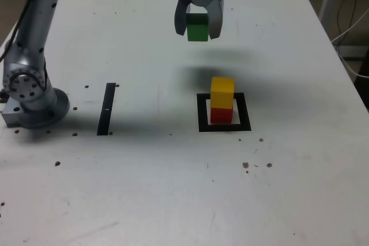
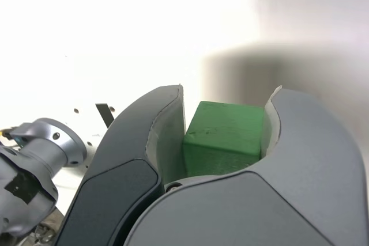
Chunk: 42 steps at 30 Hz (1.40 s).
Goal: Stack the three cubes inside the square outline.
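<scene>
A big white table (image 1: 173,200) holds everything, and it has little dark specks and small holes on it. A black square outline (image 1: 202,113) lies flat on the table, and the red cube (image 1: 221,115) sits right on the white middle of it, with the yellow cube (image 1: 222,91) on top of the red one. To the exterior view's left of the square, well apart from it, lies a thin black strip (image 1: 106,109), and farther left the round grey base of the robot arm (image 1: 36,105) stands on the table near its edge.
</scene>
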{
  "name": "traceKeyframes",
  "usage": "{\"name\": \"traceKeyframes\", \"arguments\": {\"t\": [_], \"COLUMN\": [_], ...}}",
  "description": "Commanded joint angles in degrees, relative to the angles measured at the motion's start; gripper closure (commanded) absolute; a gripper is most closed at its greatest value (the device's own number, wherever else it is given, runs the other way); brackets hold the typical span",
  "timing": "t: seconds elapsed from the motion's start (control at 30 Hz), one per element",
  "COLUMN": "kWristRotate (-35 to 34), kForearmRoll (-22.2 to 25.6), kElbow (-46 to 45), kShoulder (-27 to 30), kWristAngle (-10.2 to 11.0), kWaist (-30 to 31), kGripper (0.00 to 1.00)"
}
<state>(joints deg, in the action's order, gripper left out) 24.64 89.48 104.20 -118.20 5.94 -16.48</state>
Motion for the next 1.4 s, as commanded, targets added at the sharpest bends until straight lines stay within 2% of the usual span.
{"name": "traceKeyframes", "arguments": {"t": [0.0, 0.23, 0.53, 0.87, 1.37], "kWristRotate": [-1.0, -5.2, -11.8, -16.6, -17.1], "kForearmRoll": [0.8, 1.5, 2.0, 1.9, 2.0], "kElbow": [-0.5, -0.9, -2.0, 0.2, 2.8], "kShoulder": [1.3, 4.0, 4.7, 2.8, -0.3], "kWristAngle": [-1.0, -2.8, -6.4, -6.8, -8.1], "kWaist": [1.3, 6.9, 12.3, 15.5, 18.5], "kGripper": [0.74, 0.74, 0.73, 0.73, 0.73]}}
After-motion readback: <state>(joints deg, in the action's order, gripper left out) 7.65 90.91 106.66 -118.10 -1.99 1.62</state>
